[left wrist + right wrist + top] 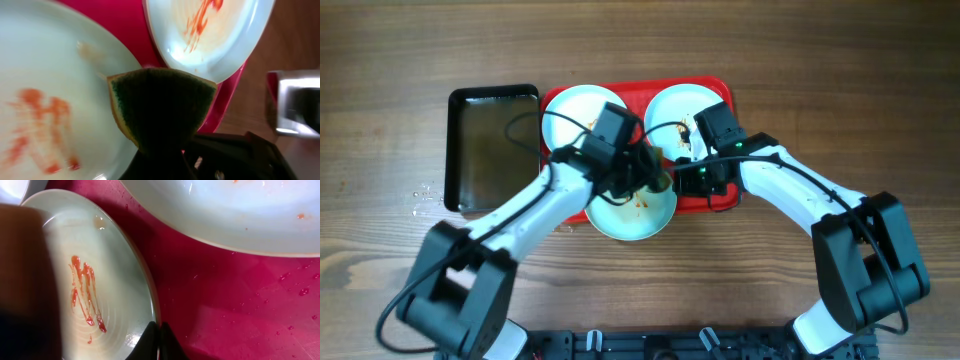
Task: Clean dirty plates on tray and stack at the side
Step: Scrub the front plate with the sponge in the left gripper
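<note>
Left tool (652, 180) clamps a green sponge (160, 102) over the smeared front plate (630, 214), low centre, which overhangs the red tray (636, 95) onto the table (820, 60), ready for scrubbing. Right tool (156, 341), narrow, pinches that plate's rim, apparently to steady it.

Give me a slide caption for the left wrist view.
Left tool holds a dark green, yellow-edged sponge near two sauce-smeared pale round plates on a red plastic tray.
</note>
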### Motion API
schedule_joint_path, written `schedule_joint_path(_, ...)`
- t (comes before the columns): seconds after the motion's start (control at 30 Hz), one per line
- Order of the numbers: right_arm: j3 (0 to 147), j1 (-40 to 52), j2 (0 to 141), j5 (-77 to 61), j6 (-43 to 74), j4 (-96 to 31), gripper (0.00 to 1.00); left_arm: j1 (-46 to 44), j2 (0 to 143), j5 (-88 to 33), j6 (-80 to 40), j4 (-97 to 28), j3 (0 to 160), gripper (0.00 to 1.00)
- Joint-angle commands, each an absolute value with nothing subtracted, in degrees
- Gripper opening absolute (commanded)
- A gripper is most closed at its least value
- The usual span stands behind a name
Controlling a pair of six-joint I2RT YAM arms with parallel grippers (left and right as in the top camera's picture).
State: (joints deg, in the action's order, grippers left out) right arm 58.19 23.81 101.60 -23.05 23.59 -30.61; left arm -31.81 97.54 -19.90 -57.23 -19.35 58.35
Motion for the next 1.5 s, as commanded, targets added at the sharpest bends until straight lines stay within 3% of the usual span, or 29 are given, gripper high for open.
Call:
schedule_joint_path(0.0,57.71,23.94,102.83,-22.06,24.14,-30.48,0.04,-34.83,101.14,-20.03,-62.22,-17.74,58.11,0.04)
schedule_joint_path(0.87,57.71,23.94,102.83,-22.52,24.14,-30.92,0.04,-34.61,102.56,-10.7,-61.67,-25.19,55.51,0.04)
schedule_joint_path(1.2,57.71,23.94,102.83,-22.5,24.1,-30.98,0.04,-24.18,96.86,-7.38,-44.34,-31.59,55.51,0.04)
schedule_joint_path(1.23,57.71,23.94,102.83,-22.5,24.1,-31.0,0.04,-23.27,96.73,-7.99,-42.7,-34.24,55.51,0.04)
schedule_joint_path(1.33,57.71,23.94,102.83,-22.5,24.1,-31.0,0.04,-23.77,96.75,-25.82,-31.11,-36.64,55.51,0.04)
schedule_joint_path(1.47,57.71,23.94,102.83,-22.5,24.01,-31.0,0.04,-27.83,96.75,-28.18,-30.22,-29.52,55.51,0.04)
